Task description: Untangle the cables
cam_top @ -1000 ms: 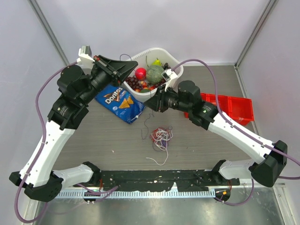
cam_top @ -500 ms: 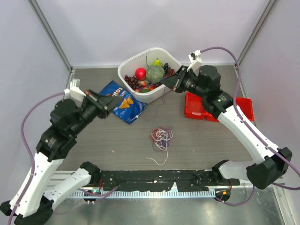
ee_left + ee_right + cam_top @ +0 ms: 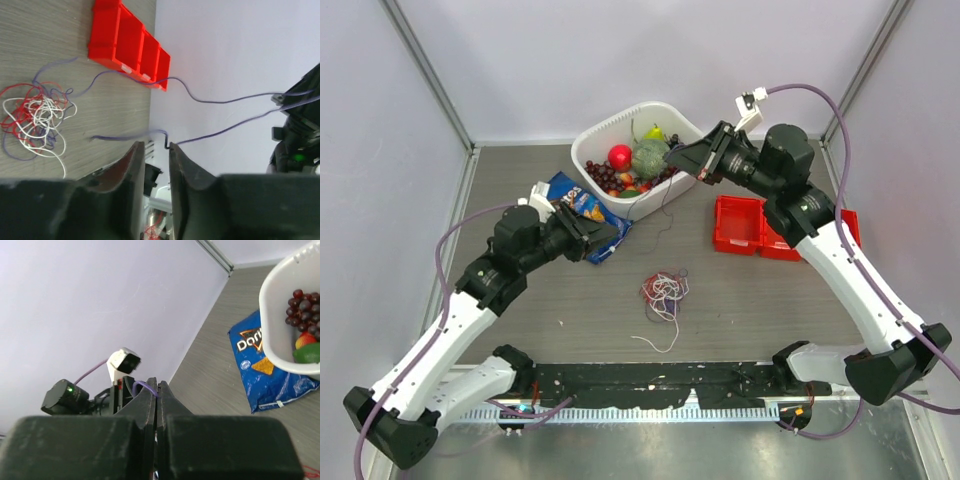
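A small tangle of white, red and purple-blue cables [image 3: 663,290] lies on the table in front of the arms and shows in the left wrist view [image 3: 35,117]. My right gripper [image 3: 672,156] is raised over the basket, shut on a thin purple cable [image 3: 665,205] that hangs below it; the pinched loop shows at its tips [image 3: 142,386]. My left gripper [image 3: 610,238] is high above the chip bag, its jaws a little apart. The same purple cable [image 3: 225,102] runs across to it and hooks over one fingertip [image 3: 172,149], not clamped.
A blue chip bag [image 3: 575,195] lies left of the tangle. A white basket [image 3: 590,140] of fruit stands at the back. Red bins [image 3: 740,225] sit to the right. A loose white cable end [image 3: 655,345] lies near the front rail.
The right arm rose and swung back to the right with the purple cable, lifting it off the table. The left arm came down from the basket to above the chip bag.
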